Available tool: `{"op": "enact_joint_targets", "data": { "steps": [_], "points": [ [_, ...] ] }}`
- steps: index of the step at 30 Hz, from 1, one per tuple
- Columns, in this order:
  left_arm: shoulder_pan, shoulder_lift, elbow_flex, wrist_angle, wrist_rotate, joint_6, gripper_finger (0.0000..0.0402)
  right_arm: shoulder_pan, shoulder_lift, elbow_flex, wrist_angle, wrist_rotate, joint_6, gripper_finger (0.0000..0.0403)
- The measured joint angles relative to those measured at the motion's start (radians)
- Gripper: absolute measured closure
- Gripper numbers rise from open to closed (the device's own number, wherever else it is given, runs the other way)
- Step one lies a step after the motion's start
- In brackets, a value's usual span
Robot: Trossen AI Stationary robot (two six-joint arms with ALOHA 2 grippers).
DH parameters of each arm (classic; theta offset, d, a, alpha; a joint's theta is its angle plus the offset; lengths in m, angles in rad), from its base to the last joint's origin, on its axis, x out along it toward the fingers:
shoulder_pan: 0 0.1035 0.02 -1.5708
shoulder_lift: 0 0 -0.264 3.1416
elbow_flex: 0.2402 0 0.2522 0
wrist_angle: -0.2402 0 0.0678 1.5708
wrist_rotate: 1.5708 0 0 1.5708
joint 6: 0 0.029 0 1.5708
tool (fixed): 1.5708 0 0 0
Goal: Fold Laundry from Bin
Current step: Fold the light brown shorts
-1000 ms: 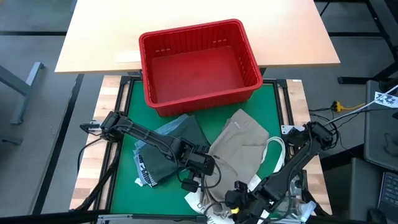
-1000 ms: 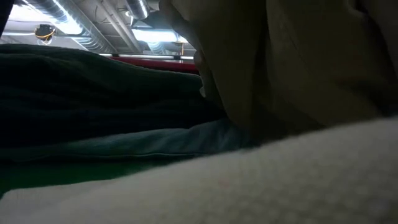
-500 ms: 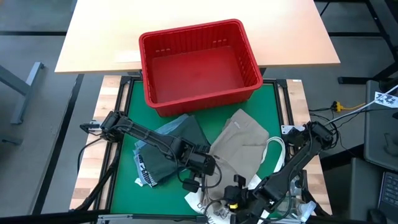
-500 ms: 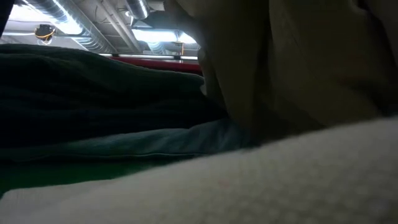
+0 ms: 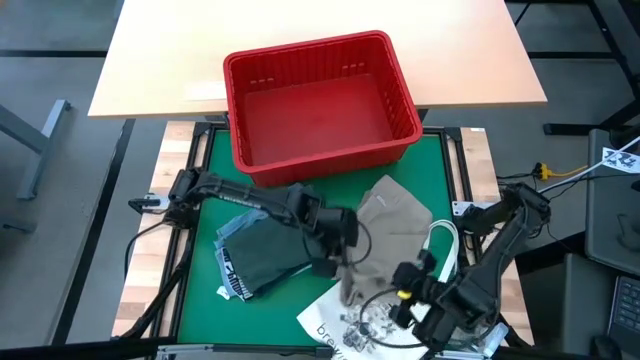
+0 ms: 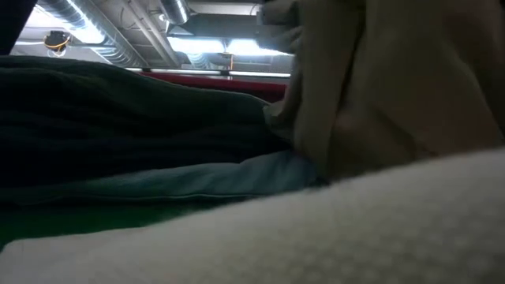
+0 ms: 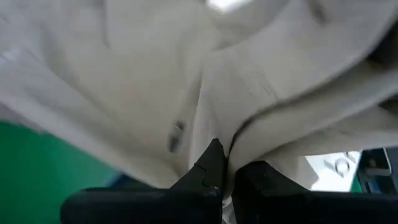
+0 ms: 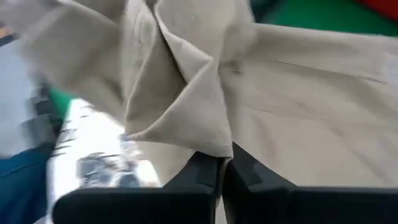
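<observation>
Claws pinch khaki garment (image 5: 395, 225) — left claw (image 5: 345, 243), right claw (image 5: 405, 285) — near mat (image 5: 440, 170) front edge.

Two slender, matte black jointed robot arms are seen, looped with thin black cables; a yellow tag (image 5: 405, 294) is carried near the right wrist.

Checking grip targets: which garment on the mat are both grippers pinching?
The khaki-tan garment: left gripper and right gripper are both shut on its folds; the dark green garment lies untouched beside it.
</observation>
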Motion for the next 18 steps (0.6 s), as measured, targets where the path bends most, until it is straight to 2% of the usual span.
{"op": "enact_joint_targets", "data": {
  "steps": [3,6,10,15,18],
  "points": [
    [0.058,0.000,0.000,0.089,0.043,0.043,0.0396,0.018,-0.004,0.000,-0.178,0.014,0.180,0.0392],
    [0.117,0.000,0.000,0.180,0.044,0.093,0.0396,0.021,-0.004,-0.001,-0.347,0.014,0.322,0.0398],
    [0.193,0.005,0.000,0.302,0.043,0.148,0.0396,0.014,-0.031,-0.061,-0.346,0.033,0.344,0.0398],
    [0.250,0.057,0.002,0.423,0.047,0.202,0.0396,-0.010,-0.042,-0.190,-0.342,-0.069,0.379,0.0400],
    [0.264,0.101,0.001,0.446,0.045,0.222,0.0396,-0.020,-0.044,-0.280,-0.346,-0.081,0.417,0.0398]
  ]
}}
